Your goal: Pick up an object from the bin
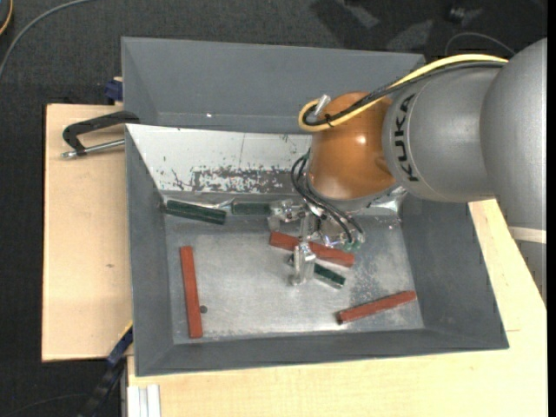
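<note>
My gripper [300, 268] is down in the middle of the bin, its metal tip resting close to the floor. A red bar [334, 254] lies slantwise right under and behind it, partly hidden by the gripper. A short dark green bar [330, 275] lies just to the right of the tip, against the red bar's front edge. The orange-covered wrist hides the upper part of the gripper.
A long red bar [190, 292] lies along the left side of the floor. Another red bar [376, 307] lies at the front right. Two dark green bars [195, 211] [251, 207] lie by the back wall. The arm looms over the bin's right half.
</note>
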You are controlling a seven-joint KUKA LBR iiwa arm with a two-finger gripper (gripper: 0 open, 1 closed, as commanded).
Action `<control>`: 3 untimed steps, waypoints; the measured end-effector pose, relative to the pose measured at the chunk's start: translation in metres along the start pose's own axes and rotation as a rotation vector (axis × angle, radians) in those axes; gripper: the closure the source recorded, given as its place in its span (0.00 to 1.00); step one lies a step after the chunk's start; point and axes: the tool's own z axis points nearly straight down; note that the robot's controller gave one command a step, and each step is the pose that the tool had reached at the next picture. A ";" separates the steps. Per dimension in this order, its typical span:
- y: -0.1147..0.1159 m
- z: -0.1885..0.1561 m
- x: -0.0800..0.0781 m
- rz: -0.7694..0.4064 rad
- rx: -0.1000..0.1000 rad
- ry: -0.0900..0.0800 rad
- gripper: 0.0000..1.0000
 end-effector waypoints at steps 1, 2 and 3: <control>-0.026 -0.002 0.006 -0.134 0.000 -0.004 0.00; -0.025 -0.001 0.006 -0.135 -0.001 -0.005 1.00; -0.033 -0.128 -0.008 -0.141 0.003 -0.019 1.00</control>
